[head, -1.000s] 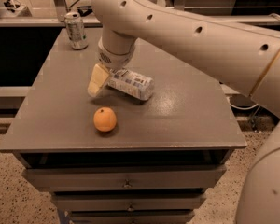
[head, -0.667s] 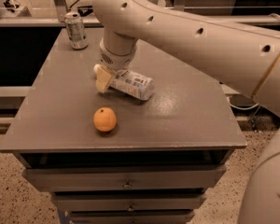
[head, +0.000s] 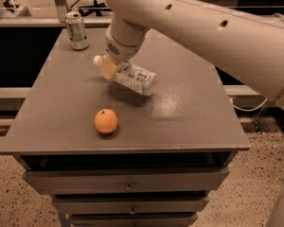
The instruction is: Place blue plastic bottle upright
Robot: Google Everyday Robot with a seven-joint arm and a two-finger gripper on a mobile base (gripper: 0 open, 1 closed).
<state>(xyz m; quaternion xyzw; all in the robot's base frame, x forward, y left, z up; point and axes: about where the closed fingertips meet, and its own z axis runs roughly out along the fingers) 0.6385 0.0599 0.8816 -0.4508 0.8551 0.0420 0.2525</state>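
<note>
A Google Everyday Robot's gripper clamps the blue plastic bottle near its neck, over the middle of a grey table. One pale yellowish finger pad lies across the front of the bottle just behind the white screw cap; the opposite finger is hidden behind the bottle and the wrist.

The bottle is not upright. It lies nearly level, slightly slanted, with the cap end higher and pointing toward the table's left side and the base lower and pointing right. A dark shadow falls on the tabletop below it, and the bottle appears to be raised just off the surface, though contact at the base cannot be ruled out. Its body is clear with a bluish tint, and a white label with blue printing wraps the middle. No word on the label can be read.

A short silver drink can stands upright at the table's far left corner, well apart from the bottle; its markings are also unreadable. An orange sits near the front edge, apart from the bottle and slightly to its left. The cream-coloured arm reaches in from the upper right. Drawers run beneath the tabletop, above a speckled floor.
</note>
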